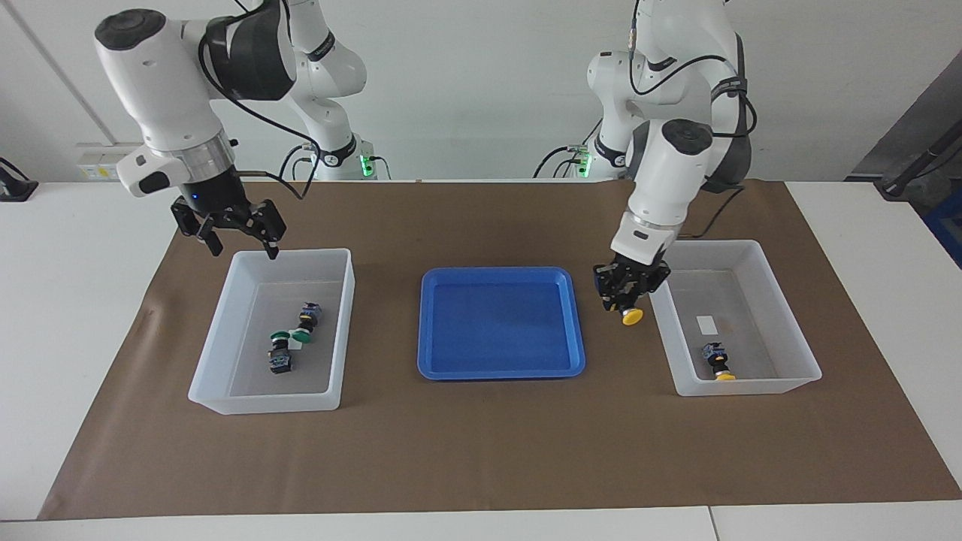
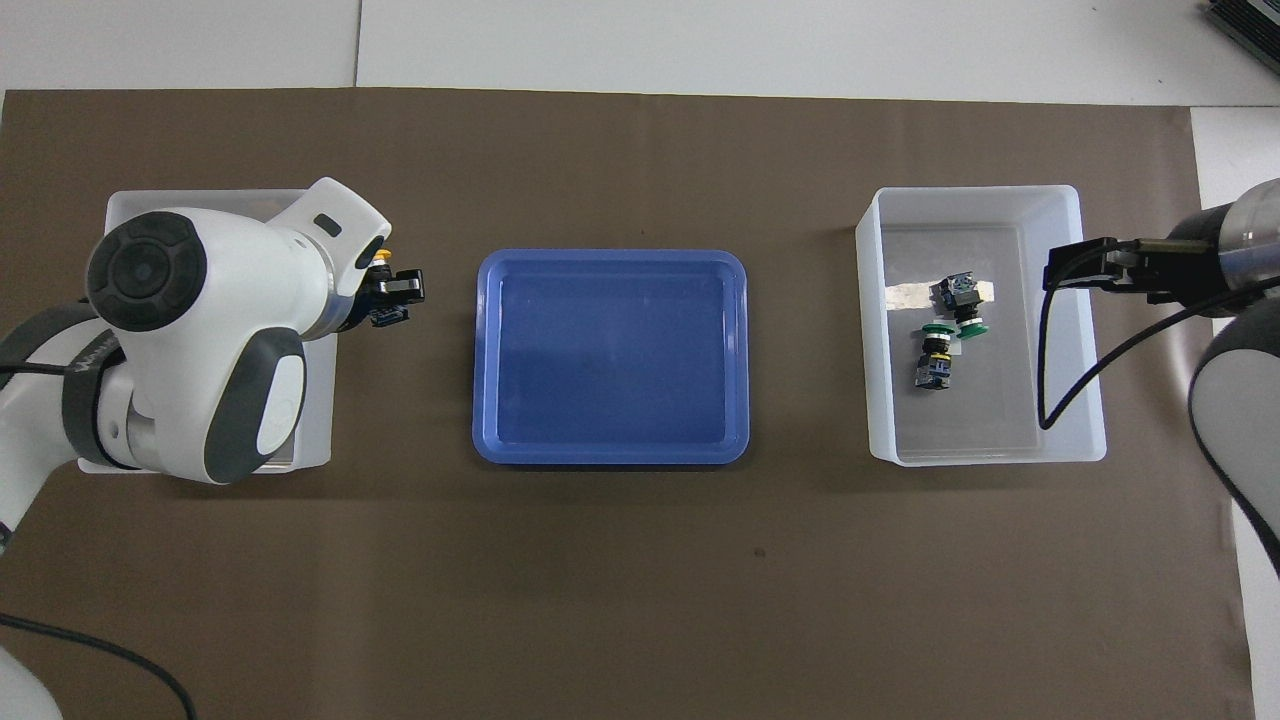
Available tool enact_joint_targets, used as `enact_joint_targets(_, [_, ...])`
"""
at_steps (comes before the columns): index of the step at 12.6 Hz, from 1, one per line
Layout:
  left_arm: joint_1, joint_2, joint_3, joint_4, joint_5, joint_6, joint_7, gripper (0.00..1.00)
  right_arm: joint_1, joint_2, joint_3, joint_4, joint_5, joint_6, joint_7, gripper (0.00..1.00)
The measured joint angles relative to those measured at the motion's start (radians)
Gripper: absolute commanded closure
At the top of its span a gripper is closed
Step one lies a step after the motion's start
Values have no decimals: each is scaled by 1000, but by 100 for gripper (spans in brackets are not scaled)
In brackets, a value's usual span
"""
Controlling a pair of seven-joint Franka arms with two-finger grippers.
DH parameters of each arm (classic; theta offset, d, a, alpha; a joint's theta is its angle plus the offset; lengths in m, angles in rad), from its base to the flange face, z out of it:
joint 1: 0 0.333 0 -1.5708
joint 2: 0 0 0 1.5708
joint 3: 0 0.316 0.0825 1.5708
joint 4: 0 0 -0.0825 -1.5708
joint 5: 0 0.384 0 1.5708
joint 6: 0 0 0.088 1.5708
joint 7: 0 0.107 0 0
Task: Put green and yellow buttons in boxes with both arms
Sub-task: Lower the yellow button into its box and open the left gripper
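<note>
**Two white arms, black fittings**

Both glossy white jointed arms [image 1: 173, 83] [image 1: 676, 161] carry round black joint caps, dark grey padded bands, looping black cables and metal wrist rings. Black two-finger grippers [image 1: 225, 225] [image 1: 625, 289] end them; green lights glow at the bases.

A white bench [image 1: 68, 315] carries a wide brown paper mat [image 1: 481, 451] that covers most of its top. At the middle of the mat lies a shallow blue plastic tray [image 1: 430, 361] with rounded corners. On the wall past the bench, toward the right arm's end, sits a white socket strip with yellow labels [image 1: 116, 161]. A dark slanted bar [image 1: 913, 169] shows at the left arm's end, and a dark grey ribbed object [image 2: 1245, 25] lies at the corner of the overhead view.
</note>
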Motion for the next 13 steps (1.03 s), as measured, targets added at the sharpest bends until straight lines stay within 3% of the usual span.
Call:
enact_joint_targets(2, [98, 6, 0, 4, 0, 19, 171, 100, -9, -8, 0, 73, -12, -136, 0, 0])
enact_joint_targets(6, [233, 27, -1, 7, 0, 76, 385, 100, -38, -38, -1, 93, -25, -250, -12, 0])
enact_joint_targets(13, [327, 191, -3, 63, 0, 130, 552, 100, -82, -61, 1, 87, -23, -267, -24, 0])
